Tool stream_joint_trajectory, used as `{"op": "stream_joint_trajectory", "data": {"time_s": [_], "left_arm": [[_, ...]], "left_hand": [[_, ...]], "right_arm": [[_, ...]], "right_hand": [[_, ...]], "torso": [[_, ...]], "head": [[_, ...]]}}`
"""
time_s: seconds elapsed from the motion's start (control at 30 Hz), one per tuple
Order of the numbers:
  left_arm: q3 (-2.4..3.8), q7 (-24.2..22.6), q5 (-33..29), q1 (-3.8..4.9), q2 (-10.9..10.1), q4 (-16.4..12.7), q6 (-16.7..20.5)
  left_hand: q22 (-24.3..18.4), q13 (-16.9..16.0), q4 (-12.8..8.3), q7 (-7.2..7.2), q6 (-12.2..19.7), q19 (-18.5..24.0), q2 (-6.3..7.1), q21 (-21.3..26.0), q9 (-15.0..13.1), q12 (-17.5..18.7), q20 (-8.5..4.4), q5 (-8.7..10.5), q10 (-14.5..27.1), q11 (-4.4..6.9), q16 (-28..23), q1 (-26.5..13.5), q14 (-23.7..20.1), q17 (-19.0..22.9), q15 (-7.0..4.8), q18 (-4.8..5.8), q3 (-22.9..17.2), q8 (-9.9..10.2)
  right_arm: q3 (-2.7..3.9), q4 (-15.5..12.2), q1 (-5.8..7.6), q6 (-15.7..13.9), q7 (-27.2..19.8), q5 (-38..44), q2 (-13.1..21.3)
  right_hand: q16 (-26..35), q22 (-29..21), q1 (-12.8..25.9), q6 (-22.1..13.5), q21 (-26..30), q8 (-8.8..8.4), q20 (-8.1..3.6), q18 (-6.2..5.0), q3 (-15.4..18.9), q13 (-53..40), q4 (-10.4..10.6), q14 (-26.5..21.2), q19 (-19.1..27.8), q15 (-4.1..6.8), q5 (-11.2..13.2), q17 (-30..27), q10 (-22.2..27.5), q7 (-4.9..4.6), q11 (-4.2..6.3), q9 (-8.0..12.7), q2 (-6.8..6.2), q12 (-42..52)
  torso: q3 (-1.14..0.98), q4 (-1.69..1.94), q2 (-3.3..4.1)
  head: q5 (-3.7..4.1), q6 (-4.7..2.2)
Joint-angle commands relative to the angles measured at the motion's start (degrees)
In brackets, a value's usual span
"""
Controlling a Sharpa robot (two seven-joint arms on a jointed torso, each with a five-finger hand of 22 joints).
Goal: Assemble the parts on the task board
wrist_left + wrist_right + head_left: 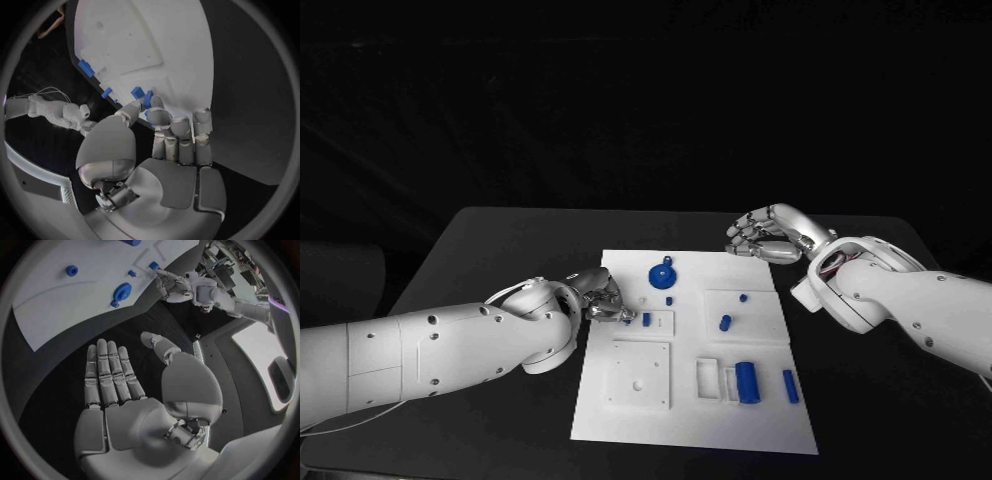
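Note:
The white task board (689, 415) lies in the middle of the table. My left hand (600, 298) is at its left edge, and its thumb and a fingertip (156, 104) pinch a small blue part (149, 97) by a square recess (656, 326). A blue disc-shaped part (662, 273) lies near the board's far edge, with small blue parts (726, 322) around the board's middle. Two long blue parts (749, 382) lie near the front right. My right hand (769, 233) hovers off the board's far right corner, holding nothing, its fingers (107, 371) stretched out.
A raised white square plate (639, 375) takes up the board's front left. White slots (710, 379) sit beside the long blue parts. Bare black table (502, 250) surrounds the board on all sides.

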State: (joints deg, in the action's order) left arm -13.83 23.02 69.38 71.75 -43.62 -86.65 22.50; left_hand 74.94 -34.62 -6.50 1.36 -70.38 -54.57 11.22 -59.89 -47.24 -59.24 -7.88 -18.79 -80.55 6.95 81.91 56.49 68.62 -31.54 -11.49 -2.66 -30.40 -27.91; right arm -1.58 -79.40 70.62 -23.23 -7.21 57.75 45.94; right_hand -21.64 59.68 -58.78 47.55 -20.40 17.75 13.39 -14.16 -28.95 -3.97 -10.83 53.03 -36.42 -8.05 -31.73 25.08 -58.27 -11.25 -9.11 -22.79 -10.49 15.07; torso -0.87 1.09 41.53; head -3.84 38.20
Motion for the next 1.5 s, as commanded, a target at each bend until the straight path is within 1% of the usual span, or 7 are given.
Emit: {"op": "stream_joint_trajectory", "data": {"time_s": [0.03,0.27,0.5,0.97,1.5], "left_arm": [[0.01,-0.6,2.1,-0.21,0.0,-0.2,1.7],[0.01,-0.5,2.4,-0.7,0.1,-0.1,2.3],[0.01,-0.7,3.5,-0.99,0.2,0.2,3.1],[0.01,-0.6,4.3,-1.11,0.3,0.4,2.7],[0.01,-0.6,5.2,-1.52,0.3,0.5,2.0]], "left_hand": [[0.7,0.1,-3.2,0.0,0.0,0.1,-3.08,-0.3,-0.1,0.2,-7.53,0.28,0.0,0.31,-0.1,3.5,0.2,0.1,-0.57,-0.12,-2.9,0.4],[0.7,0.1,-3.2,0.02,0.0,0.0,-3.11,-0.3,-0.1,0.2,-7.53,0.26,0.0,0.34,-0.1,3.5,0.2,0.1,-0.57,-0.12,-2.9,0.4],[0.7,0.1,-3.2,0.04,-0.1,0.0,-3.14,-0.3,0.0,0.2,-7.54,0.21,0.0,0.36,-0.1,3.4,0.3,0.1,-0.58,-0.11,-2.9,0.4],[0.7,0.1,-3.2,0.07,-0.1,-0.1,-3.17,-0.4,0.0,0.1,-7.55,0.14,-0.1,0.4,-0.1,3.4,0.4,0.1,-0.59,-0.12,-3.0,0.4],[0.7,0.2,-3.3,0.1,-0.2,-0.2,-3.15,-0.4,0.0,0.1,-7.57,0.04,-0.1,0.44,0.0,3.5,0.4,0.1,-0.6,-0.13,-3.0,0.4]], "right_arm": [[0.02,0.0,-0.03,0.5,-0.7,0.1,0.0],[0.02,-0.1,-0.03,0.5,-0.7,0.1,0.1],[0.02,-0.1,-0.03,0.5,-0.7,0.1,0.0],[0.02,-0.1,-0.03,0.6,-0.7,0.1,0.0],[0.02,-0.1,-0.03,0.6,-0.7,0.1,0.0]], "right_hand": [[0.2,0.1,0.0,-0.4,0.3,0.26,0.23,0.22,0.2,0.1,0.2,0.2,0.3,-0.04,-0.3,-0.1,-0.3,0.02,0.12,0.1,-0.22,-0.2],[0.2,0.1,0.0,-0.4,0.3,0.26,0.24,0.21,0.2,0.1,0.3,0.2,0.3,-0.04,-0.3,-0.1,-0.3,0.02,0.12,0.1,-0.22,-0.3],[0.2,0.1,0.0,-0.4,0.3,0.26,0.25,0.2,0.2,0.1,0.3,0.2,0.3,-0.04,-0.3,-0.1,-0.4,0.02,0.12,0.1,-0.22,-0.3],[0.2,0.2,0.1,-0.4,0.4,0.28,0.26,0.18,0.2,0.1,0.3,0.3,0.2,-0.04,-0.4,-0.1,-0.4,0.02,0.12,0.1,-0.2,-0.4],[0.3,0.2,0.1,-0.4,0.4,0.29,0.27,0.16,0.3,0.1,0.4,0.3,0.2,-0.03,-0.4,-0.1,-0.4,0.03,0.13,0.1,-0.18,-0.4]], "torso": [[-0.02,-0.03,-0.02],[-0.02,-0.04,0.01],[0.01,-0.06,0.01],[0.03,-0.02,0.01],[0.02,-0.03,0.01]], "head": [[-0.03,0.08],[-0.04,0.04],[-0.04,0.0],[0.01,0.08],[0.08,0.2]]}}
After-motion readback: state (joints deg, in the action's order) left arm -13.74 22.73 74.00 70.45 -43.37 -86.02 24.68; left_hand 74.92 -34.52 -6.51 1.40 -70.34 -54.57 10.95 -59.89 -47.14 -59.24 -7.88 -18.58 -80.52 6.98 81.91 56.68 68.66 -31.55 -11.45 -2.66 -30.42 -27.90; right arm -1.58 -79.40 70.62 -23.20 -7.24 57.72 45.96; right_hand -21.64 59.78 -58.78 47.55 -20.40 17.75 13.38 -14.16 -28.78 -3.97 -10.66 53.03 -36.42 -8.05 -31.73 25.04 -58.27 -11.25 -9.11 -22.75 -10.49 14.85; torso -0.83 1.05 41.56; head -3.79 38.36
